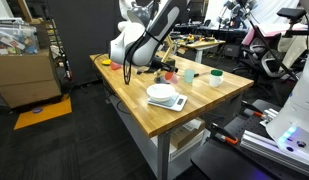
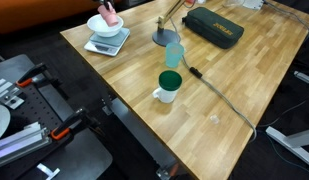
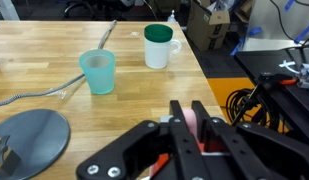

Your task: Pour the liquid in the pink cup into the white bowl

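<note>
The pink cup (image 3: 197, 128) is clamped in the hand (image 3: 192, 108) (seemingly); the white bowl (image 1: 162, 93) is parked outside the wrist view, toward the bench (image 1: 129, 95) edge.

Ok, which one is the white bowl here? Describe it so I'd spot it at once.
Start at the wooden table and go to the small flat scale near its corner. The white bowl sits on that scale. It is wide, shallow and open, unlike the taller white mug with the green lid and the teal cup further along.
</note>
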